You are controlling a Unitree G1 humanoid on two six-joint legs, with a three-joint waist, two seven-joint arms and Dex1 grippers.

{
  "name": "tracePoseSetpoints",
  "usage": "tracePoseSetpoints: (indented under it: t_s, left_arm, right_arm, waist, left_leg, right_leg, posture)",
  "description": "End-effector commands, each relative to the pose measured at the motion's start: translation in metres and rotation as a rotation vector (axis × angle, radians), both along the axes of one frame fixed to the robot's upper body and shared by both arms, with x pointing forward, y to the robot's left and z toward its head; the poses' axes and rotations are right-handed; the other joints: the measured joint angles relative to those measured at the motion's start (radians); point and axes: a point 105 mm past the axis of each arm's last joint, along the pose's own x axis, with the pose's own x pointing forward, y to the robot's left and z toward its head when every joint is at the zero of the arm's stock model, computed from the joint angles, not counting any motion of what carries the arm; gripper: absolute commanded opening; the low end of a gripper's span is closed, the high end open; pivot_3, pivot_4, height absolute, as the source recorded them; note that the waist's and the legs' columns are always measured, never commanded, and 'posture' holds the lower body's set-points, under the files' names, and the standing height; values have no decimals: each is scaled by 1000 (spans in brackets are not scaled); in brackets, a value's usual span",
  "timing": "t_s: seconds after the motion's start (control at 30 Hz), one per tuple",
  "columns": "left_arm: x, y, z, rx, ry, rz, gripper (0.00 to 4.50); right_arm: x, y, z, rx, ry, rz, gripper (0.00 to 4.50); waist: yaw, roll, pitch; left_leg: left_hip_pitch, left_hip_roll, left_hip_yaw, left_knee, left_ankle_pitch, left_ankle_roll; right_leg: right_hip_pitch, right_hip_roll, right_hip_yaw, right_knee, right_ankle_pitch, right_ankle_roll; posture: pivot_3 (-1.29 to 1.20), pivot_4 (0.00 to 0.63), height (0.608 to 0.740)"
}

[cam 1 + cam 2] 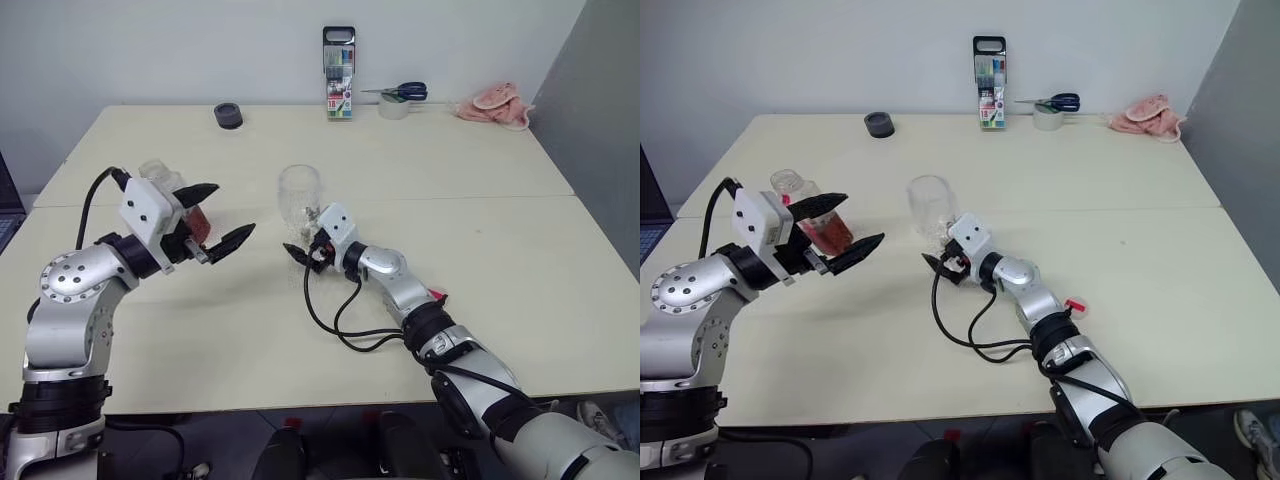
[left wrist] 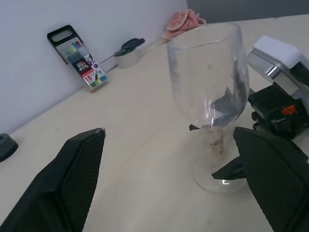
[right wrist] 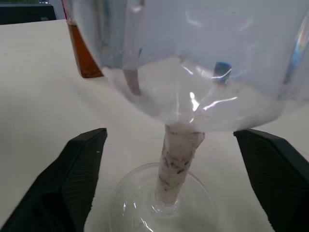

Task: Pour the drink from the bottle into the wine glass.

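Now wine glass [image 3: 176, 164] between right gripper [image 3: 176, 188] fingers

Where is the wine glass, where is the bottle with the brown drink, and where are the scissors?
wine glass [image 2: 207, 72]: left wrist view, on the rounded bowl.
bottle [image 1: 828, 232]: right eye view, on the lower part with the reddish-brown drink.
scissors [image 1: 405, 92]: left eye view, on the blue handles.

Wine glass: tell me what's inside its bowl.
The wine glass bowl looks empty; no drink pooled inside. The amber drink sits in the bottle beyond it.
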Motion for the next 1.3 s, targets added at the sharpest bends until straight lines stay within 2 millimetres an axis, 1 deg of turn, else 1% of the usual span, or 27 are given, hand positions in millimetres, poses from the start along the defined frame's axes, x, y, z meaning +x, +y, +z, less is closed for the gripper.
tracePoseSetpoints:
  t_s: [0.03,0.33,0.5,0.57,0.63,0.7,0.8,0.87,0.93,1.0,1.07,1.17,1.3]
  left_arm:
    - [-3,-5,13,8,-59,-7,4500]
    - [-6,-11,16,-18,-81,-1,4500]
    - [-11,-14,9,-52,-67,11,4500]
    - [-12,-11,6,-76,-51,27,4500]
    - [-13,-8,3,-93,-38,44,4500]
    - [-12,1,-8,-110,-16,101,4500]
    - [-11,12,-23,-122,10,171,4500]
    - [-13,20,-38,-132,37,223,4500]
    - [-15,35,-54,-166,53,326,4500]
    - [-16,47,-65,-202,64,412,4500]
    - [-19,53,-77,-198,83,448,4500]
    - [-20,64,-85,-206,96,490,4500]
    - [-13,79,-83,-216,86,548,4500]
  right_arm:
    - [-2,3,12,31,-32,16,4466]
    - [-4,-6,12,5,-59,28,4466]
    - [-12,-31,6,-47,-80,5,4466]
    - [-18,-45,1,-74,-63,-7,4466]
    - [-24,-54,-1,-100,-51,-7,4466]
    - [-37,-64,-3,-142,-56,25,4466]
    - [-52,-71,-3,-181,-66,61,4466]
    - [-66,-74,2,-191,-84,108,4466]
    - [-79,-77,10,-185,-104,153,4466]
    - [-90,-78,19,-169,-114,192,4466]
    - [-100,-78,27,-148,-121,230,4466]
    - [-110,-76,37,-120,-113,272,4466]
    - [-119,-73,46,-112,-109,313,4466]
  waist:
    - [0,0,0]
    - [0,0,0]
    - [2,0,0]
    - [2,0,0]
    - [3,0,0]
    - [3,0,0]
    - [2,0,0]
    - [3,0,0]
    - [4,0,0]
    - [6,0,0]
    - [10,-1,0]
    - [21,-1,0]
    - [32,-1,0]
  left_leg:
    - [0,0,0,0,0,0]
    - [0,0,0,0,0,0]
    - [-1,-1,0,0,0,0]
    - [-1,0,0,0,0,0]
    - [-1,0,-1,0,0,0]
    - [-1,0,0,0,0,0]
    - [-1,0,0,0,0,0]
    - [0,0,0,0,0,0]
    - [0,0,0,0,0,0]
    - [-1,0,-1,0,0,0]
    - [-1,0,-1,1,0,0]
    - [-1,0,-2,1,0,0]
    - [-1,0,-2,1,0,0]
  right_leg:
    - [0,0,0,0,0,0]
    - [0,0,0,0,0,0]
    - [0,-1,0,0,0,0]
    - [0,-1,0,0,0,0]
    - [0,-1,0,0,0,0]
    - [0,0,0,0,0,0]
    - [0,0,0,0,0,0]
    - [0,0,0,-1,0,0]
    - [0,0,0,-1,0,0]
    - [1,-1,0,-1,0,0]
    - [1,-1,-1,-2,0,0]
    - [1,-1,-1,-2,0,0]
    - [2,-1,-2,-2,0,0]
  posture:
    - [0,150,740]
    - [0,150,740]
    - [0,150,740]
    - [0,150,740]
    - [0,150,740]
    - [0,150,740]
    - [0,150,740]
    - [0,150,740]
    - [0,150,740]
    - [0,150,740]
    - [0,150,740]
    - [0,150,740]
    - [0,150,740]
